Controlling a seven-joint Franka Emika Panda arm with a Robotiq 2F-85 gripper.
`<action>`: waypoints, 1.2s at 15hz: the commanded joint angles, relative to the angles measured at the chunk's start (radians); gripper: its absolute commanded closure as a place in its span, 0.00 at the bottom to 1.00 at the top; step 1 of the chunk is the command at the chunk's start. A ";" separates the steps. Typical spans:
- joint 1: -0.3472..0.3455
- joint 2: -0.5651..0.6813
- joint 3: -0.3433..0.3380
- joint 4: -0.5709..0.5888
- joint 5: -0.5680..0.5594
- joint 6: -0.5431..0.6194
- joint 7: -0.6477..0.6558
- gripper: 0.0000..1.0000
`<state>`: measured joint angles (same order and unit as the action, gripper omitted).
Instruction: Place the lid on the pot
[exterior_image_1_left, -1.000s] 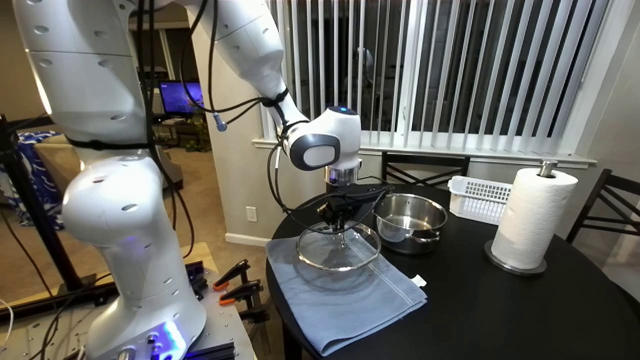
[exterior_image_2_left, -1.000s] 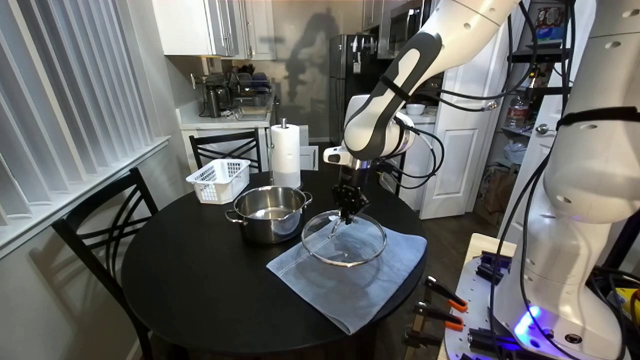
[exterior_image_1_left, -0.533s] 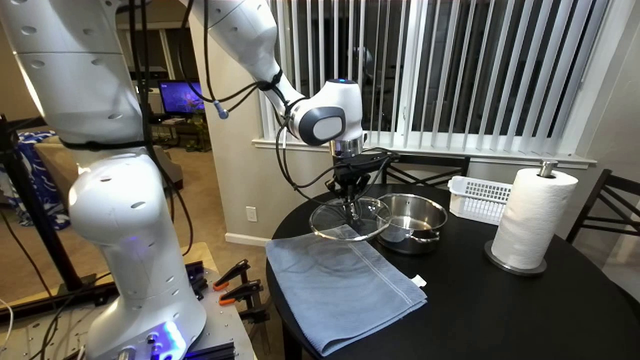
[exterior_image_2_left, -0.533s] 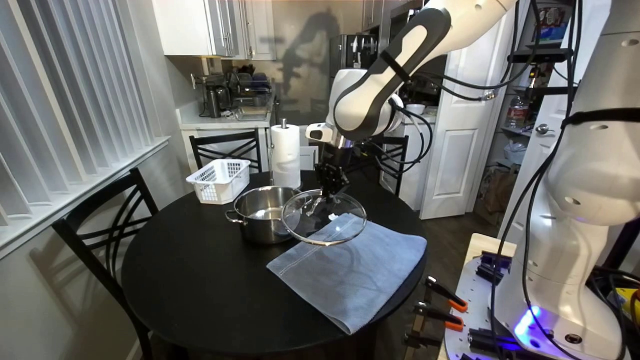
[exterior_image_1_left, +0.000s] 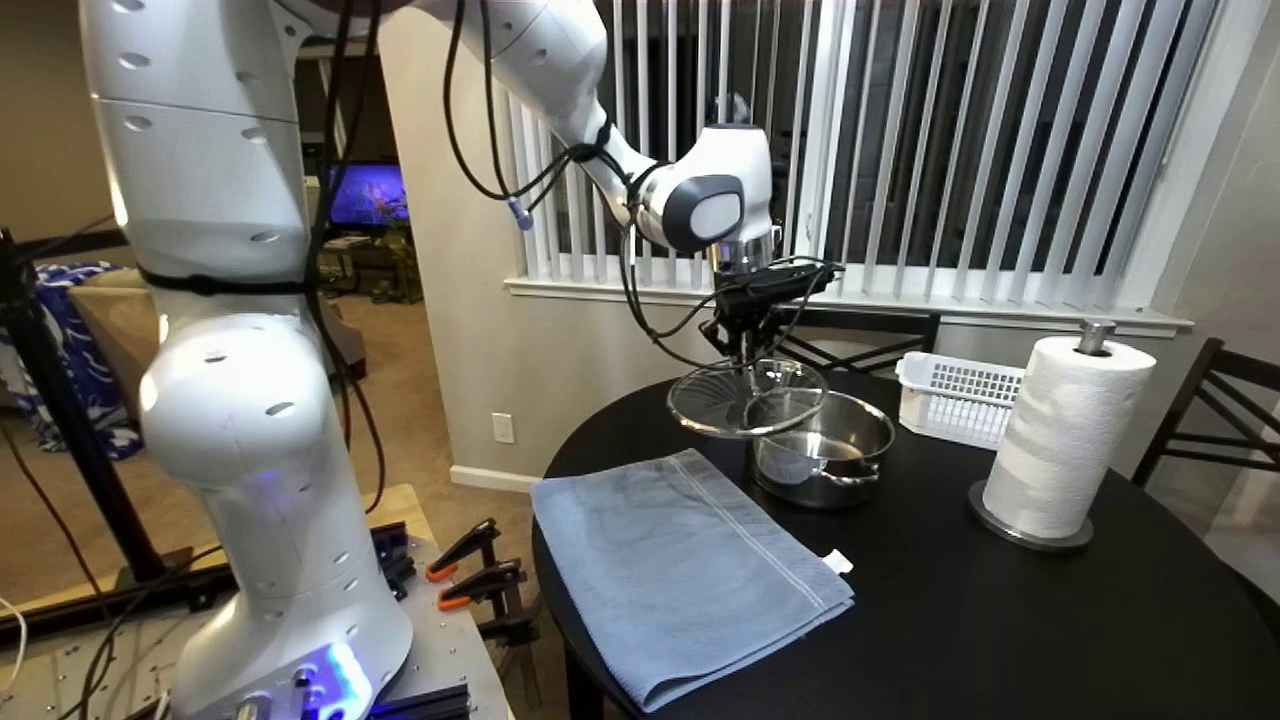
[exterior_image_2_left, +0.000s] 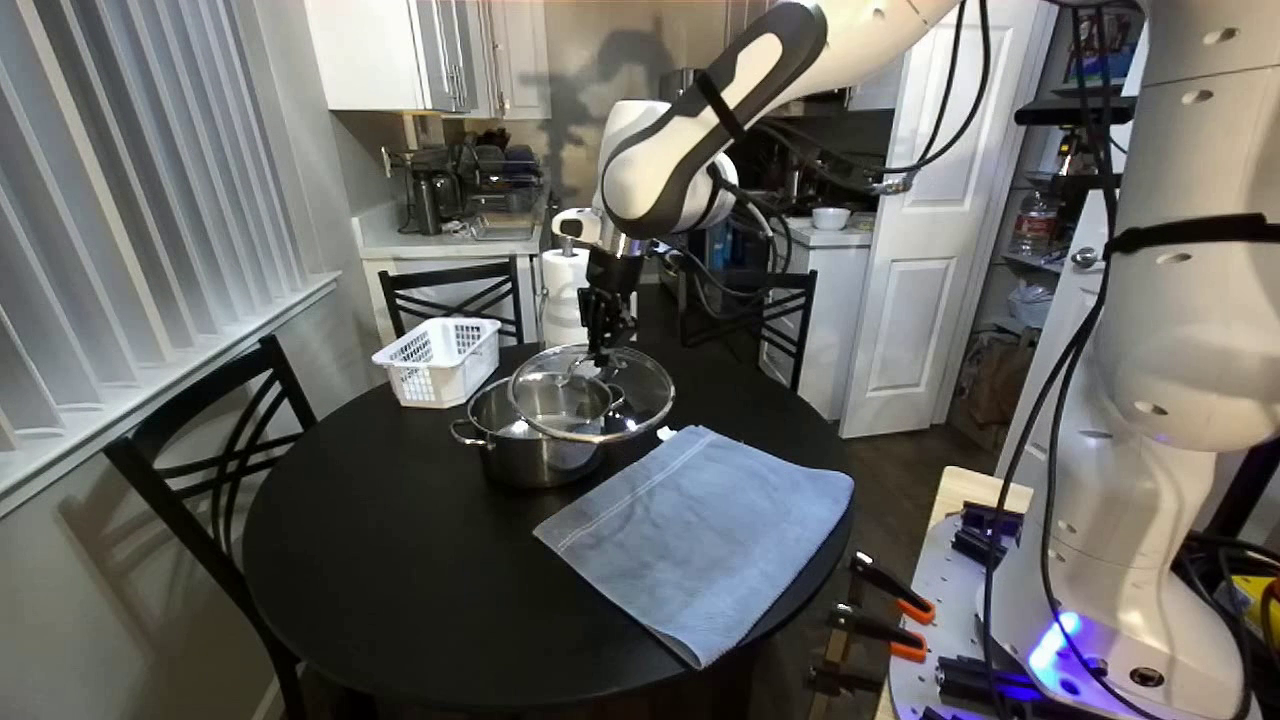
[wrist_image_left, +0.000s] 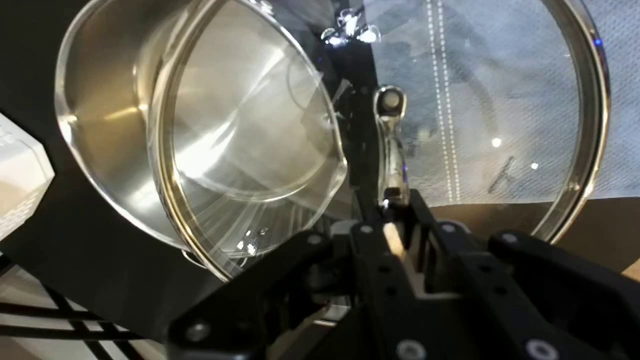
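The lid (exterior_image_1_left: 708, 405) is a round clear-glass disc with a thin metal rim and a metal handle. My gripper (exterior_image_1_left: 745, 352) is shut on that handle (wrist_image_left: 391, 150), as the wrist view shows, and holds the lid in the air. The shiny steel pot (exterior_image_1_left: 818, 482) stands open on the black table. In both exterior views the lid (exterior_image_2_left: 645, 395) hangs above the pot (exterior_image_2_left: 535, 462), overlapping part of its opening and off to one side. In the wrist view the lid's rim (wrist_image_left: 595, 135) crosses in front of the pot (wrist_image_left: 105, 105). The gripper also shows in an exterior view (exterior_image_2_left: 598, 352).
A folded blue-grey towel (exterior_image_1_left: 680, 570) lies on the black table (exterior_image_1_left: 980, 620) beside the pot. A white slatted basket (exterior_image_1_left: 960, 398) and a paper towel roll (exterior_image_1_left: 1070, 440) on a stand are on the pot's far side. Dark chairs (exterior_image_2_left: 215, 470) stand around the table.
My gripper has carried the lid up and across, from low over the towel to partly above the pot. The pot, towel, basket and paper roll have not moved.
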<state>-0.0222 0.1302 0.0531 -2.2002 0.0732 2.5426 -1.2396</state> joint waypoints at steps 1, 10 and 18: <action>-0.014 0.115 -0.009 0.216 -0.006 -0.102 0.036 0.94; -0.033 0.351 -0.004 0.559 -0.015 -0.276 0.112 0.94; -0.061 0.534 0.005 0.768 -0.014 -0.360 0.141 0.94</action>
<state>-0.0651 0.6238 0.0384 -1.5163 0.0732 2.2274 -1.1310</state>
